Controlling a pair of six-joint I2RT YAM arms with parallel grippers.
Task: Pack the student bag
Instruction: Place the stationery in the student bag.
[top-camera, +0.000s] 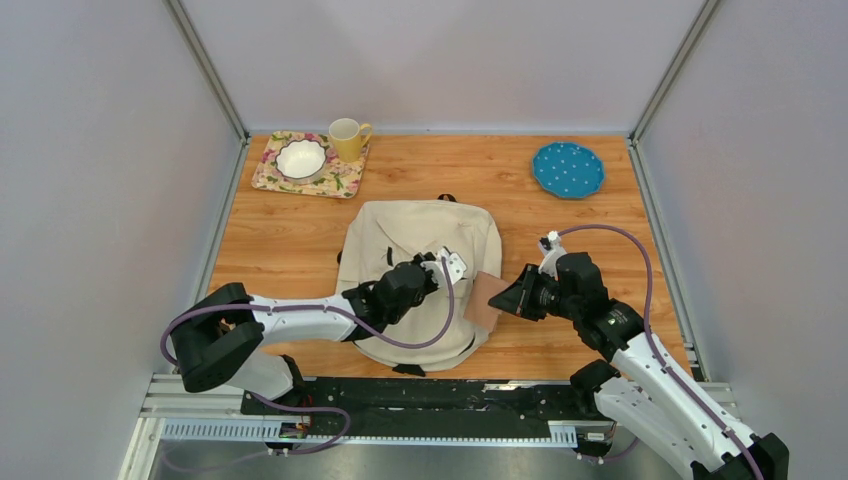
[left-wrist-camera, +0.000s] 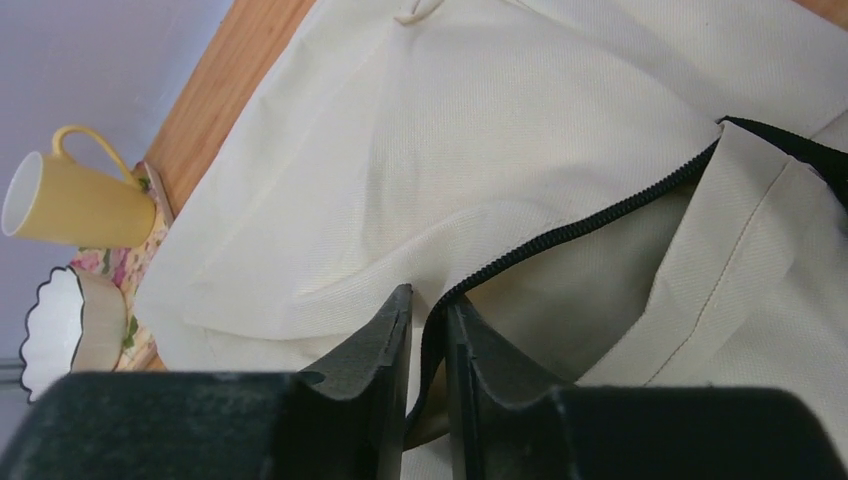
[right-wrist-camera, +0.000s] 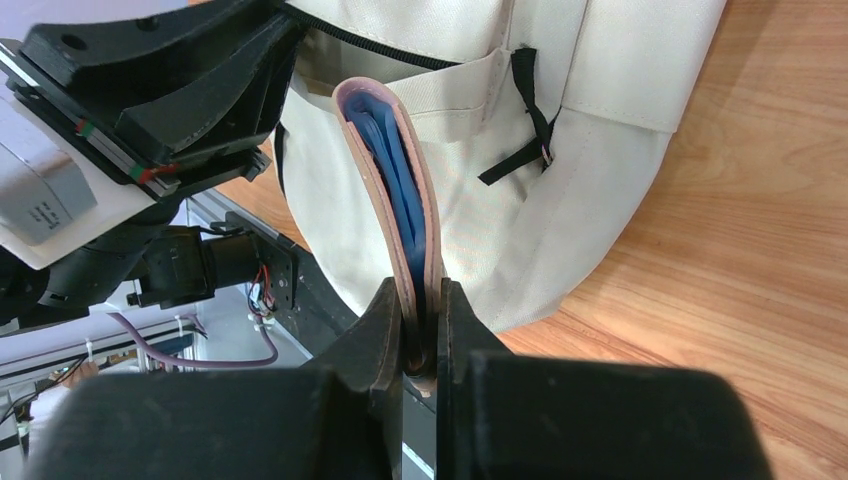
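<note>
Wooden table (top-camera: 290, 235), grey-walled cell: the student bag (top-camera: 420, 225) lies centre-near, its zipper (left-wrist-camera: 580, 225) pinched by the left gripper (left-wrist-camera: 428, 310). Just right of it, the right gripper (right-wrist-camera: 422, 300) clamps a slim pink notebook (right-wrist-camera: 400, 180) edge-on, long axis running front to back.

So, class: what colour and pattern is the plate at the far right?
The plate is teal with white dots; top external view.
</note>
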